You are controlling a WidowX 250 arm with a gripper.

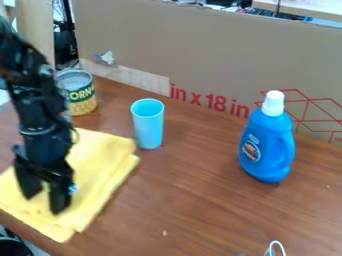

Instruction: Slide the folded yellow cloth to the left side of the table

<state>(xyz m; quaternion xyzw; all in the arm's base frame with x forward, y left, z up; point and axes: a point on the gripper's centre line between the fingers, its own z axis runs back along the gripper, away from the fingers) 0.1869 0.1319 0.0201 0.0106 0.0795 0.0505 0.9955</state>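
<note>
The black gripper [44, 201] is over the folded yellow cloth [100, 162], its two fingers spread apart with nothing visible between them but cloth; whether the tips touch it is hard to tell. The arm covers part of the cloth, whose left end is cut off by the view's edge. A small blue bit [73, 188] beside one finger is too small to identify.

Beyond the cloth's far edge stands a labelled tin can [80, 95], partly behind the arm; whether its top is sealed is unclear. Just right of the cloth is an upright light-blue cup [148, 125], open at the top, its bottom inside hidden. Well right of the cloth stands a blue detergent bottle [267, 145], white-capped, its contents hidden.
</note>
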